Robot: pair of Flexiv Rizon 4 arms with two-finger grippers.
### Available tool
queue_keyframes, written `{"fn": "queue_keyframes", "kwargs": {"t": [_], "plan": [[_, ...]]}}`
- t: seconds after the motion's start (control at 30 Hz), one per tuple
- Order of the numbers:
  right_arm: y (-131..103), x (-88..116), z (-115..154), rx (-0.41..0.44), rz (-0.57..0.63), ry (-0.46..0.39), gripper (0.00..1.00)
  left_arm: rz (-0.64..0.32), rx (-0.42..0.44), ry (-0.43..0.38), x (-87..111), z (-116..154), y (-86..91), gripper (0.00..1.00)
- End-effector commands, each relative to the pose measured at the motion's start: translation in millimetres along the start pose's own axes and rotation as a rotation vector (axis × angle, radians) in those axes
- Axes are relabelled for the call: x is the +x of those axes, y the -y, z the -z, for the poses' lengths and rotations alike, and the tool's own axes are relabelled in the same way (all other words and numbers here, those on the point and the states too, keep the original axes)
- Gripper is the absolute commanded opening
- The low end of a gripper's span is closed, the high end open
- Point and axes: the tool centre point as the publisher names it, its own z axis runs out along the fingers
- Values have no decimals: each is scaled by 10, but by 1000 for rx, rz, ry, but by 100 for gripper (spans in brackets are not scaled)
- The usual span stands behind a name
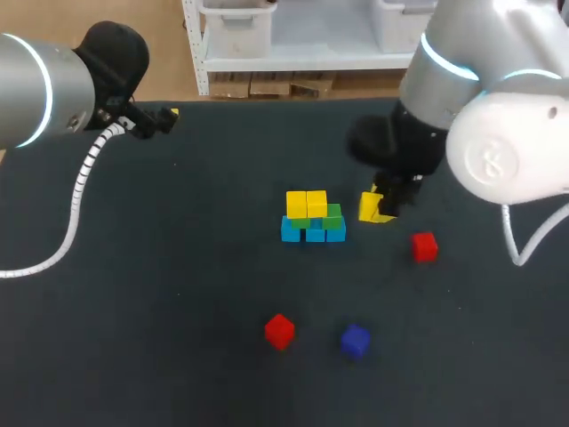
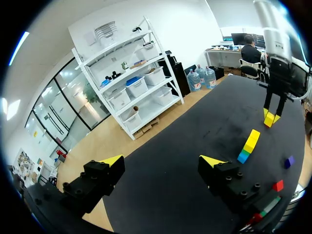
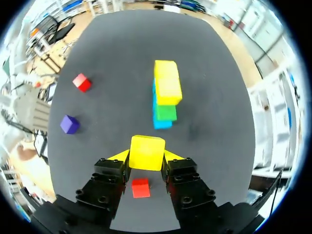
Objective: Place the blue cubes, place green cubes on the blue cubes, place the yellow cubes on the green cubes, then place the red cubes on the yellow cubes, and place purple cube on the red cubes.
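Roughly halfway, the stack (image 1: pixel 313 221) holds blue, green and yellow layers, the right end effector (image 3: pixel 146 157) pinches another yellow cube (image 3: pixel 147 151) beside it, the left end effector (image 2: pixel 162 162) is spread, and 2 red cubes (image 1: pixel 424 246) (image 1: pixel 279 330) and the purple cube (image 1: pixel 355 340) lie loose.
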Motion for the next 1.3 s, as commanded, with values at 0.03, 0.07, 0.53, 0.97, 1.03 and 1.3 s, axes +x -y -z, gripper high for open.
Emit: {"fn": "queue_keyframes", "kwargs": {"t": [0.03,0.07,0.53,0.97,1.03,1.3], "plan": [[70,-143,-17,2,75,-36,0,-1,4,1,-3,-12,-12,100],[87,-167,-17,4,85,-50,0,-1,4,1,-3,-12,-12,100],[99,-254,-143,2,104,-68,0,-1,4,1,-3,-12,-12,100],[154,-312,-227,41,118,-89,0,-1,4,1,-3,-12,-12,100],[175,-317,-246,48,116,-88,0,-1,4,1,-3,-12,-12,100],[234,-308,-275,58,123,-98,0,-1,4,1,-3,-12,-12,100]]}}
